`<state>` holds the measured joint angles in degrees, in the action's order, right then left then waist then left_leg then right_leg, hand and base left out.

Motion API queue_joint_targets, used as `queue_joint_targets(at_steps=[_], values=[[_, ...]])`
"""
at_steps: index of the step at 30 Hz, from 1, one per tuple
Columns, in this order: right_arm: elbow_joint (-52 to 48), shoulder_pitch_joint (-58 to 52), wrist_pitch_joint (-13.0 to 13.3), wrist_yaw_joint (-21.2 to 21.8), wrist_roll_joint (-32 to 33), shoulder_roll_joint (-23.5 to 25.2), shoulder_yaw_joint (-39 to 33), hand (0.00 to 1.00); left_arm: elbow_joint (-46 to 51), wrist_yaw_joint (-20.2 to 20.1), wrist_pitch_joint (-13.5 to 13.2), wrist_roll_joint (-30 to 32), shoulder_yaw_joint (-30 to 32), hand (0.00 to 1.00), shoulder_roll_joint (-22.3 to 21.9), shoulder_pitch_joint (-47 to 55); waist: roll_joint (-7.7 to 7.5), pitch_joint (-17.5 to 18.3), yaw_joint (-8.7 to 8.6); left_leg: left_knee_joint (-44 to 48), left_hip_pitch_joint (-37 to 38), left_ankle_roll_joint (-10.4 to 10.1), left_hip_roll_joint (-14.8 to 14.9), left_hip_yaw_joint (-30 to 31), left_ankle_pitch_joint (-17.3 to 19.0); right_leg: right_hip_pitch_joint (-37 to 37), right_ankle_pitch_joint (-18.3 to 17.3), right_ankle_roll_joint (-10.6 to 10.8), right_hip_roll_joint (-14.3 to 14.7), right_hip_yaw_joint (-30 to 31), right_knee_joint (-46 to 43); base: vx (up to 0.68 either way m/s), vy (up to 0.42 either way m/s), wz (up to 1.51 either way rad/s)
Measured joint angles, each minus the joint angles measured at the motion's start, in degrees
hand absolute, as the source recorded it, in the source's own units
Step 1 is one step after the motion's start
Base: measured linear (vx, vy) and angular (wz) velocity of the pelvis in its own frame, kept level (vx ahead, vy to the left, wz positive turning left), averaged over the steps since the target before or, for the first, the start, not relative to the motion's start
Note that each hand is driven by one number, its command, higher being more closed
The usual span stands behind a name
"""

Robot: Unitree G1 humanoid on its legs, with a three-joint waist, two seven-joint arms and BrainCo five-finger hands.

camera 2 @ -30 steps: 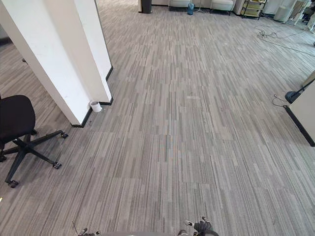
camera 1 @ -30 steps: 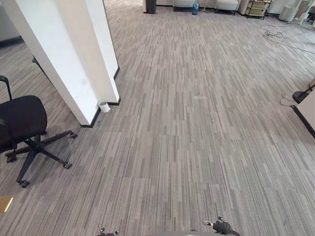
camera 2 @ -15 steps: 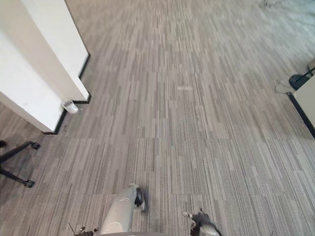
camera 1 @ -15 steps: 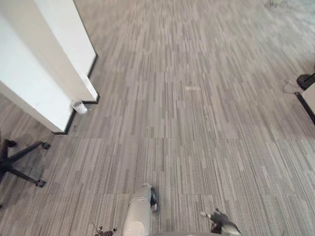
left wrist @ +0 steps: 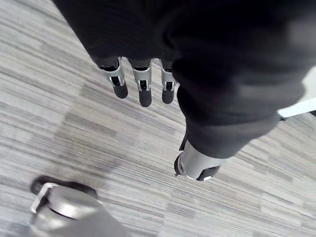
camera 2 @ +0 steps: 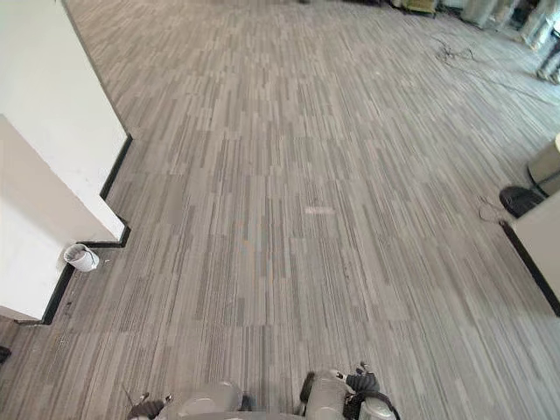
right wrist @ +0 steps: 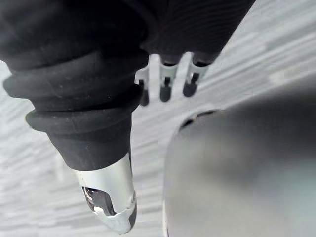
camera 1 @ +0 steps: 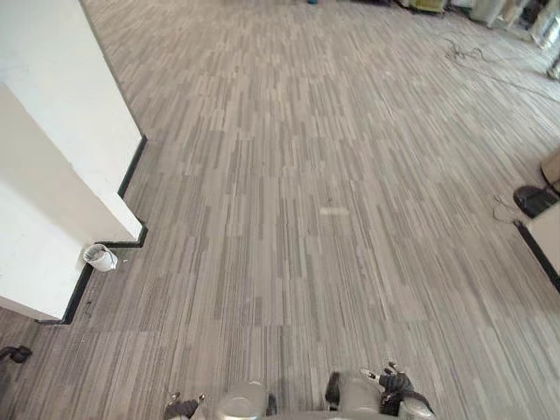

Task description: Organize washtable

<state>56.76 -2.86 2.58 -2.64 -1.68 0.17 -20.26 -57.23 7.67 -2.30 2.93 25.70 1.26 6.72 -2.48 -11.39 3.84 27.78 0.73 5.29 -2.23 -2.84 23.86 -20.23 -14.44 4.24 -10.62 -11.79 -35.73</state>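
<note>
Left hand [left wrist: 143, 92] and right hand [right wrist: 165, 85] hang slack-fingered and empty above the carpet floor [camera 1: 324, 175].
Which way the washtable lies cannot be told, so neither arm can be judged nearer.

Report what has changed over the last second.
The camera moved, not the things: the whole view shifted, so the white pillar and the small white cup at its foot now sit further left and lower. Nothing was taken hold of or let go. The left hand and right hand hang open and empty over the carpet. The things themselves stayed put.
</note>
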Motion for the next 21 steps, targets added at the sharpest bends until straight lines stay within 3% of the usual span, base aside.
queue_joint_targets(at_steps=[2,4,5,6,7,8,9,10,13,15,16,17,18,19,20,21], values=[[0.2,-0.1,0.0,0.0,0.1,0.5,-1.5,0.00,-0.1,0.1,-0.2,0.0,1.6,0.00,-0.8,0.4,0.09,0.7,0.21,-1.4,4.2,-1.2,0.1,1.4,2.1,-1.2,5.2,-1.3,-0.2,0.5,8.0,0.57,-0.128,0.65],[0.2,-1.3,-0.2,-0.6,0.5,0.5,-0.1,0.00,-0.2,0.1,-0.1,0.0,1.9,0.00,-1.3,2.9,0.59,4.0,-0.12,-2.5,9.3,-4.9,1.7,2.1,4.2,-1.3,11.5,-4.2,0.4,-3.0,7.2,0.89,-0.271,0.67],[0.2,-1.2,-0.2,-0.6,0.7,0.6,-0.1,0.00,-0.3,0.0,-0.1,0.0,2.1,0.00,-1.5,2.8,1.15,4.3,-0.61,1.9,8.2,-5.1,2.2,2.4,4.3,-0.9,12.5,-3.9,0.8,-2.9,5.6,0.73,-0.236,0.67],[0.1,-0.5,-0.4,-0.4,0.2,-1.5,1.2,0.00,-0.1,0.1,0.1,0.0,3.4,0.00,-3.9,2.1,4.69,4.9,-0.29,18.2,1.7,-7.4,6.6,1.9,-0.2,1.4,8.8,-5.0,2.5,-6.3,3.7,0.55,-0.167,0.35],[0.1,-0.6,-0.4,-0.4,-0.2,-2.2,1.9,0.00,-0.1,0.1,0.1,0.0,4.3,0.00,-4.7,2.2,5.96,4.8,0.02,24.7,-0.9,-7.1,8.3,0.9,-5.1,3.1,7.0,-4.9,3.2,-6.8,4.2,0.67,-0.171,0.02],[0.1,-0.8,-0.5,-0.5,-0.2,-3.0,2.2,0.00,0.0,0.1,0.3,0.0,4.8,0.00,-5.8,2.4,7.67,4.9,0.16,32.2,-4.3,-6.4,11.5,-1.2,-14.1,5.5,5.8,-5.1,4.9,-6.8,5.4,0.68,-0.131,-0.24],[0.2,-0.8,-0.7,-1.0,-0.4,-3.2,2.2,0.00,-0.1,0.1,0.5,0.0,4.7,0.00,-6.1,3.0,8.19,4.6,0.36,38.9,-7.6,-5.6,15.6,-4.1,-19.8,9.3,4.5,-5.6,6.5,-6.3,7.9,0.68,-0.114,-0.25],[0.2,-0.6,-0.8,-1.2,-0.6,-3.2,2.2,0.00,0.0,0.0,0.5,-0.1,4.4,0.00,-6.0,3.1,8.28,4.5,0.24,41.0,-9.1,-5.3,16.6,-5.3,-18.2,11.2,4.0,-5.7,7.0,-6.1,9.4,0.66,-0.093,-0.22],[3.9,0.8,-1.5,-1.2,-0.6,-2.7,2.3,0.00,0.4,0.0,0.2,-0.1,1.6,0.00,-4.1,3.5,6.07,3.7,0.60,38.0,-16.6,-6.5,15.6,-6.8,-11.3,21.8,4.0,-5.1,7.3,-4.8,19.7,0.62,-0.059,-0.20],[5.1,1.5,-1.7,-1.2,-0.6,-2.2,2.3,0.00,0.4,0.0,-0.1,-0.1,0.9,0.00,-3.6,3.5,5.14,3.1,2.29,26.9,-21.2,-6.2,14.3,-7.0,-8.9,27.1,4.1,-4.9,7.3,-3.8,24.5,0.54,0.056,-0.41],[5.2,1.7,-1.6,-1.2,-0.6,-1.3,2.1,0.00,0.4,-0.1,-0.1,-0.1,0.9,0.00,-3.1,3.5,3.91,2.7,3.35,15.5,-22.4,-7.0,12.5,-6.7,-9.5,29.3,3.3,-3.1,6.0,-3.8,26.1,0.42,0.102,-0.30],[5.2,1.9,-1.6,-1.2,-0.6,-0.9,2.1,0.00,0.4,-0.1,-0.1,-0.1,1.0,0.00,-2.8,3.7,3.36,2.5,3.33,8.0,-22.5,-7.9,11.4,-6.0,-10.6,30.3,2.6,-2.1,5.5,-3.8,26.5,0.59,0.200,-0.24],[5.2,2.2,-1.3,-1.3,-0.6,-0.5,2.0,0.00,0.4,0.0,-0.1,-0.1,0.9,0.00,-2.8,4.3,3.16,2.4,3.24,-5.4,-22.3,-8.4,10.0,-3.7,-15.3,31.9,0.7,-0.4,5.0,-4.0,27.2,0.51,0.221,-0.20],[6.2,2.4,-1.3,-1.5,-0.6,-0.1,2.0,0.00,-0.5,-0.1,-0.1,-0.2,1.3,0.00,-2.6,5.0,2.10,3.0,3.46,-5.6,-21.7,-7.0,8.6,-3.2,-22.7,33.3,-1.1,0.3,4.1,-3.1,27.1,0.63,0.253,-0.14],[6.6,2.5,-1.3,-1.6,-0.6,0.7,2.0,0.00,-0.8,-0.1,-0.1,-0.2,1.6,0.00,-1.9,5.3,1.22,3.5,3.50,-4.4,-22.0,-6.2,7.4,-3.4,-22.2,33.6,-1.8,-0.1,3.0,-2.9,26.6,0.60,0.218,-0.07],[6.6,2.6,-1.3,-1.6,-0.6,2.0,1.6,0.00,-0.7,-0.1,-0.1,-0.1,1.6,0.00,-1.2,5.5,-0.28,3.8,3.27,-0.6,-23.2,-4.9,6.5,-3.7,-18.5,33.0,-1.6,-0.5,1.8,-2.3,24.6,0.60,0.210,0.07]])
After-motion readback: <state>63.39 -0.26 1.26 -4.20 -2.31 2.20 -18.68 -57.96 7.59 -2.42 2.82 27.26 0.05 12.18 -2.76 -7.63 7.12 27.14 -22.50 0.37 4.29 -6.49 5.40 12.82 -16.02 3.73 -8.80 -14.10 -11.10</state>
